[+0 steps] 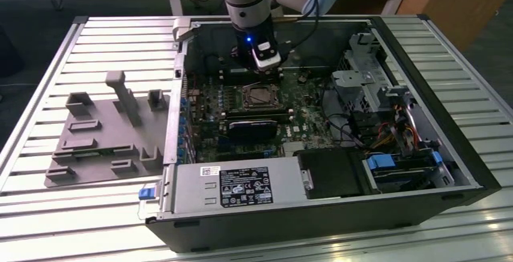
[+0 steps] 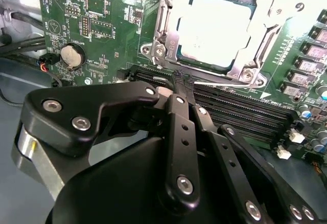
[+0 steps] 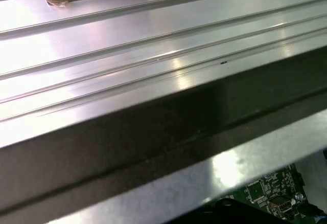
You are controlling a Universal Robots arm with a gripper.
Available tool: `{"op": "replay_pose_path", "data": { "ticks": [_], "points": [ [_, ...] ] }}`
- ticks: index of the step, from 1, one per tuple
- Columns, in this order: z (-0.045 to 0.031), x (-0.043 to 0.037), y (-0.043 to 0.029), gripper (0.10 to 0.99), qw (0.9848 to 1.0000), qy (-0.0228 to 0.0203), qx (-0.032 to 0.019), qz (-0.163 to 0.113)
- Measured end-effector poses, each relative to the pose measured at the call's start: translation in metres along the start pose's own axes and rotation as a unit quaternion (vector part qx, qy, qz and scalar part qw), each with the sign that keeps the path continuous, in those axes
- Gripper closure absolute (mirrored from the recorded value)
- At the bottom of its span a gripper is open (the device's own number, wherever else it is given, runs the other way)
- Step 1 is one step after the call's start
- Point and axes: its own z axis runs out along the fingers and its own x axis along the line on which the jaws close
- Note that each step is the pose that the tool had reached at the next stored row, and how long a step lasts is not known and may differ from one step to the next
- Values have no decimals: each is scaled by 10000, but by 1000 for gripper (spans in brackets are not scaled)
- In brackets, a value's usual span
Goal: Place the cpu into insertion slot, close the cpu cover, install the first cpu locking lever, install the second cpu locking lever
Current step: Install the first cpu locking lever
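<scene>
Second wrist view has the cpu (image 2: 214, 27) sitting in the insertion slot (image 2: 248, 73) with the cpu cover (image 2: 170, 29) down around it, fingers (image 2: 179, 121) pinched together on nothing nearby, and I'd guess that thin stiff frame wants pressing at its rim, not the fragile chip.

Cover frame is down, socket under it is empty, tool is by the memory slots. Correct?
No, not empty: the second wrist view shows the cpu seated there, its silver top filling the window of the cpu cover. The rest stands.
</scene>
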Motion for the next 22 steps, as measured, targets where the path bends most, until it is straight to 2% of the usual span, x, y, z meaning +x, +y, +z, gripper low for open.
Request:
{"op": "replay_pose_path", "data": {
  "ticks": [8,15,22],
  "points": [
    [15,6,13,984,9993,-57,77,349],
    [30,23,52,984,9983,-89,117,556],
    [43,27,61,984,9964,-130,171,822]
  ]
}}
